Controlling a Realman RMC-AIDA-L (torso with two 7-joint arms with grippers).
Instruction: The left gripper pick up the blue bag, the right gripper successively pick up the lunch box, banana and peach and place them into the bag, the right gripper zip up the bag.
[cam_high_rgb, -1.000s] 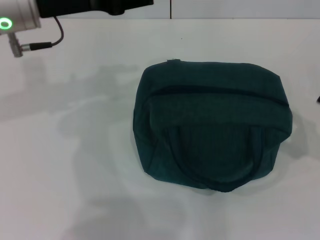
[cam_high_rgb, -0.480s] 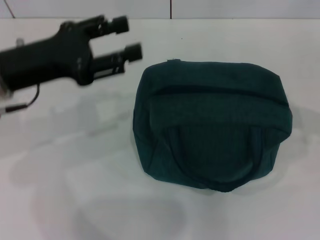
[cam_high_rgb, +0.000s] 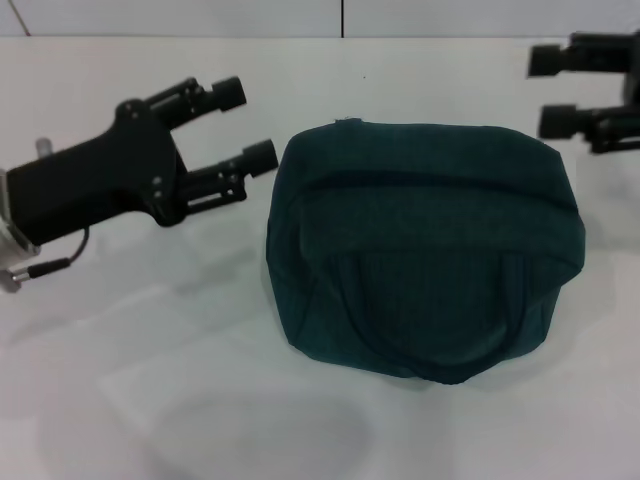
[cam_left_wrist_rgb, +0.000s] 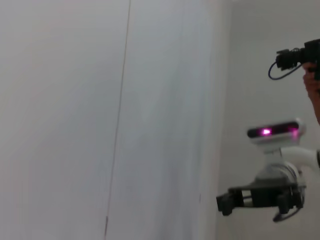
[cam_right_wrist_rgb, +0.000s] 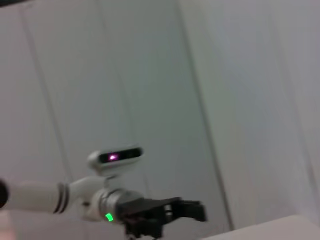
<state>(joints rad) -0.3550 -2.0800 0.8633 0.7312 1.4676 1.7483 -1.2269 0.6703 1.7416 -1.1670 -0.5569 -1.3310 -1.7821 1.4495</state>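
My left tool (cam_high_rgb: 245, 125) hangs above the surface (cam_high_rgb: 150, 330) just beside the blue bag's (cam_high_rgb: 425, 250) left end, its two fingers spread apart and pointing at the bag, nothing between them. The bag lies slumped at the middle of the surface, zip line across its top, handle loop draped down the near face. I'd bring the left tool in over the top edge or the handle and pinch fabric there, so the lift opens the mouth rather than dragging the whole bag. My right tool (cam_high_rgb: 545, 90) is moving in past the bag's far right corner, fingers apart, empty. No lunch box, banana or peach shows anywhere.
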